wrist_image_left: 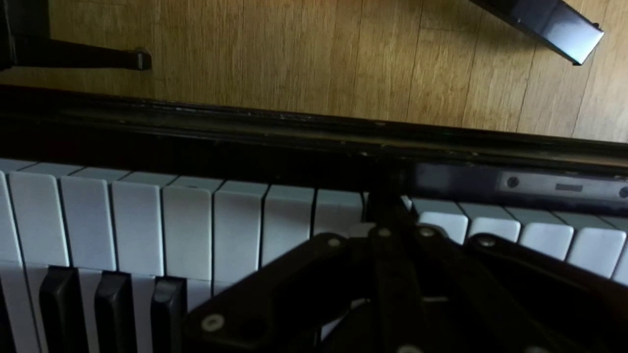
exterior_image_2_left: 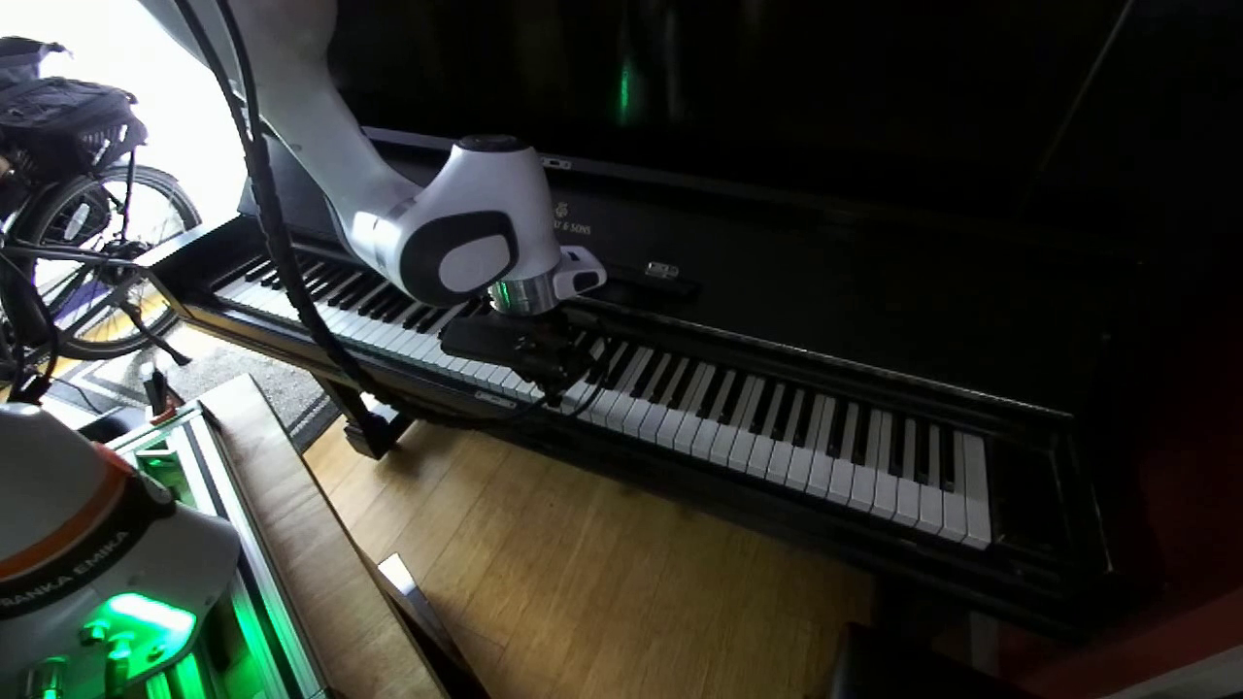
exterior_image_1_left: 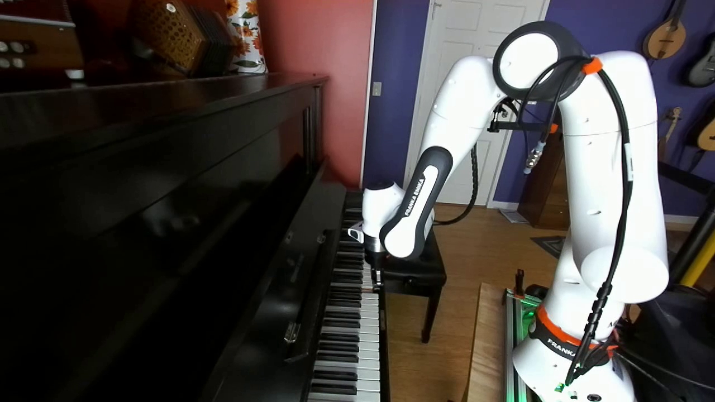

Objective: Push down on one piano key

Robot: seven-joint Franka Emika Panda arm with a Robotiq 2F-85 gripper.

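Observation:
A black upright piano (exterior_image_1_left: 268, 245) has a row of white and black keys, seen in both exterior views. The white keys (exterior_image_2_left: 777, 451) run along its front, and they fill the lower part of the wrist view (wrist_image_left: 189, 225). My gripper (wrist_image_left: 390, 196) points down, with its fingers together and nothing visible between them. In both exterior views (exterior_image_1_left: 377, 283) (exterior_image_2_left: 554, 393) the fingertips are at the front ends of the white keys, mid-keyboard. They hide most of one white key. A thin reddish strip shows between keys beside them. I cannot tell how far that key is pressed.
The piano's front rail (wrist_image_left: 274, 122) runs just in front of the keys, close to the fingertips. The raised fallboard (exterior_image_2_left: 825, 282) stands behind the keys. A black bench (exterior_image_1_left: 413, 268) is near the piano. A cable (exterior_image_2_left: 282, 243) hangs along the arm.

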